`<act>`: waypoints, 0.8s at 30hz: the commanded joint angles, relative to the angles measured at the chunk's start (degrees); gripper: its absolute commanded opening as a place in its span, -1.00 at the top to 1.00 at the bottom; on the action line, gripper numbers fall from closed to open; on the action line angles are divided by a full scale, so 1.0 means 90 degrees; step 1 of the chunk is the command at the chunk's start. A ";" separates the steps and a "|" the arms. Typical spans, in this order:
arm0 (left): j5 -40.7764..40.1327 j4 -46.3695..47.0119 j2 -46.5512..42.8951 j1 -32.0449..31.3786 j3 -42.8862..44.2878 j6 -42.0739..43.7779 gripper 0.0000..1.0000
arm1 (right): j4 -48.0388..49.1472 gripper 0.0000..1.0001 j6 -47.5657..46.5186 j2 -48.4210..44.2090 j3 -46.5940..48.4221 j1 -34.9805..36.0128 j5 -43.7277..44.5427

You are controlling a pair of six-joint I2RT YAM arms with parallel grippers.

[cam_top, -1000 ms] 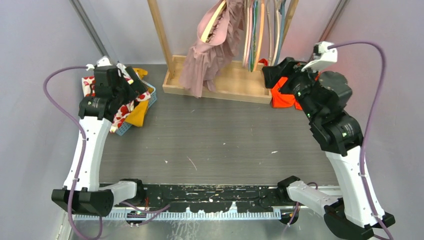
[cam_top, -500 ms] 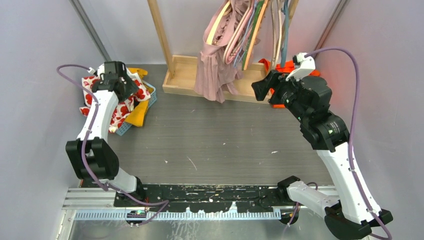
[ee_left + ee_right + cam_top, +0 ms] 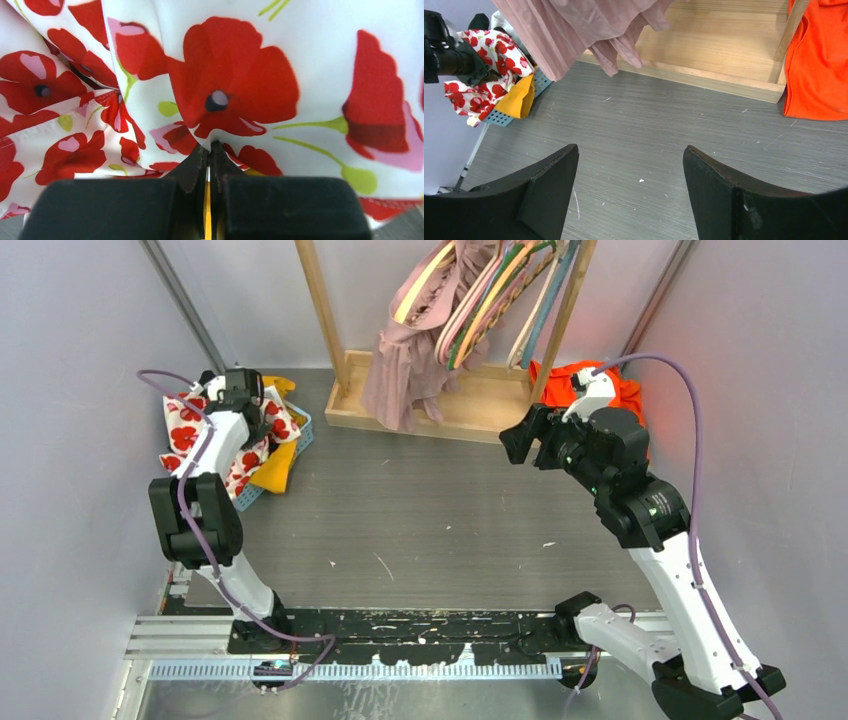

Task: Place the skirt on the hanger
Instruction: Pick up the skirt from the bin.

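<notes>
We see the left gripper (image 3: 210,150) closed tight, its two black fingers pressed together on a fold of the white skirt printed with red poppies (image 3: 240,85). The pinch sits on a raised ridge of the cloth. We judge that a sensible place, since a ridge gives the fingers something to bite where flat fabric would slip away. The skirt lies heaped over the blue perforated plastic basket (image 3: 501,118) at the far left corner of the grey table (image 3: 430,510), with a mustard-yellow cloth (image 3: 519,97) bunched beneath it. A sliver of yellow shows in the slit between the fingers, so the bite may have caught that lower cloth too; the wrist view is too close for us to tell.

The right gripper (image 3: 630,152) stands wide and empty above bare table, in front of the light wooden garment stand (image 3: 480,405). We read that as waiting. It is near the bunch of coloured hangers (image 3: 500,295) hung in the stand and well apart from the skirt, free to steady a hanger or take a second corner. A dusty-pink pleated garment (image 3: 400,360) already hangs among them, and a bright orange garment (image 3: 819,65) lies against the stand's right end.

We judge the task to be at its start: the skirt is gripped but not yet lifted clear of the basket. The next move calls for a slow lift, so that the yellow cloth drops away and the basket stays put.
</notes>
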 commanded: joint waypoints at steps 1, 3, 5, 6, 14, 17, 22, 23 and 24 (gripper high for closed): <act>0.0115 -0.0131 -0.0190 0.0054 0.0213 0.0327 1.00 | 0.0158 -0.62 -0.0114 -0.0180 0.0010 0.0005 -0.0128; 0.0203 -0.0068 -0.0607 0.0046 -0.0118 0.0317 1.00 | 0.0200 -0.61 -0.0098 -0.0203 -0.0020 0.0004 -0.0193; 0.0395 0.0090 -0.1128 0.0043 -0.0477 0.0326 1.00 | 0.0268 -0.61 -0.0058 -0.0209 -0.0067 0.0010 -0.0234; 0.0413 0.0170 -0.1346 0.0044 -0.0629 0.0347 1.00 | 0.0294 -0.61 -0.0043 -0.0206 -0.0084 0.0008 -0.0253; 0.0860 0.0049 -0.2592 0.0073 -0.1013 0.0415 1.00 | 0.0377 -0.59 -0.0007 -0.0254 -0.0106 0.0000 -0.0429; 0.1764 -0.0323 -0.2786 0.0062 -0.0592 0.0424 1.00 | 0.0379 -0.59 0.0003 -0.0322 -0.0139 0.0005 -0.0381; 0.3543 -0.1001 -0.3169 0.0046 0.0581 0.0429 1.00 | 0.0400 -0.58 0.0065 -0.0306 -0.0191 0.0000 -0.0567; 0.3950 -0.1143 -0.3227 0.0043 0.0829 0.0421 1.00 | 0.0410 -0.58 0.0094 -0.0304 -0.0208 0.0005 -0.0585; 0.4338 -0.1240 -0.3267 0.0049 0.1055 0.0391 1.00 | 0.0437 -0.59 0.0113 -0.0306 -0.0230 0.0005 -0.0607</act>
